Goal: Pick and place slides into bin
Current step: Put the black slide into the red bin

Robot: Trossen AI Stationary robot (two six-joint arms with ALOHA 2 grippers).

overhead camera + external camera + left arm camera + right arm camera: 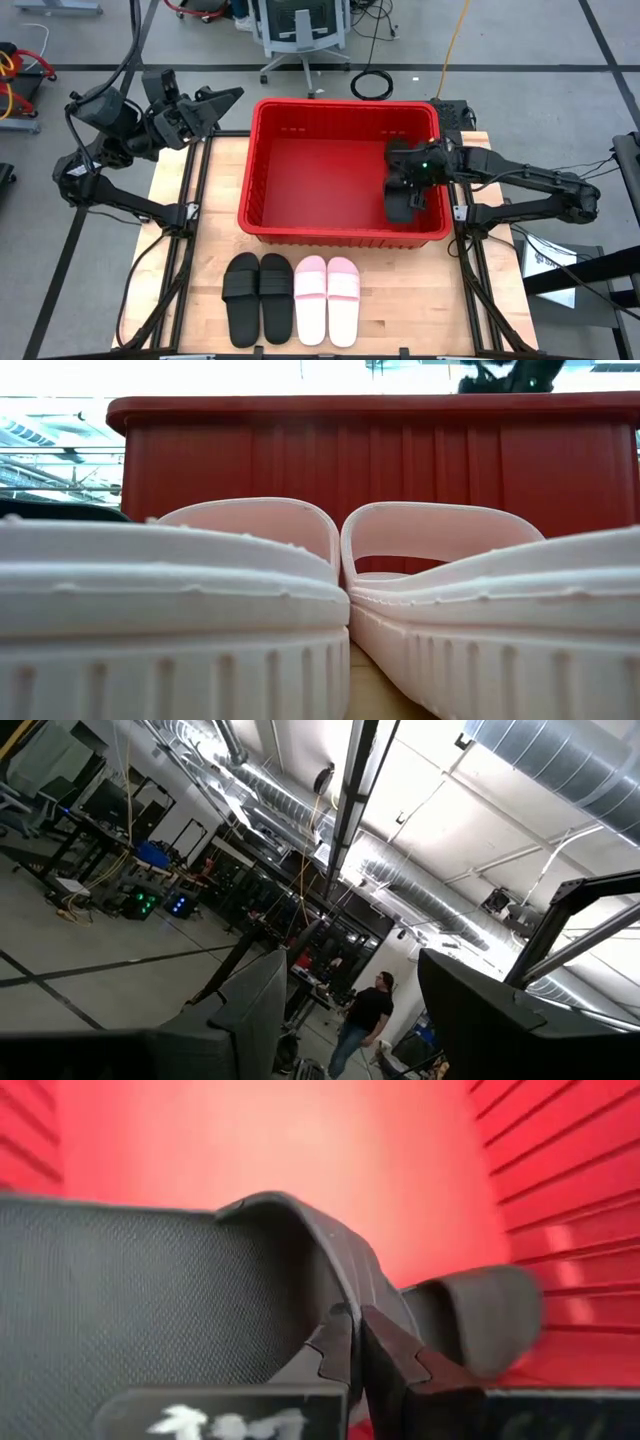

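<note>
The red bin [345, 170] is set at the middle of the wooden table [415, 310]. Inside it, near its right wall, the right gripper [402, 190] is held low, and a black slide [402, 205] is pinched by its strap between fingers [340, 1345] closed almost fully together. No second slide is seen on the bin floor. In front of the bin, four slides are laid side by side: a black pair [258, 297] and a pink pair [327, 299], touching each other. The left gripper [222, 100] is parked at the table's far left corner, raised, its fingers [250, 1010] spread apart and holding nothing.
</note>
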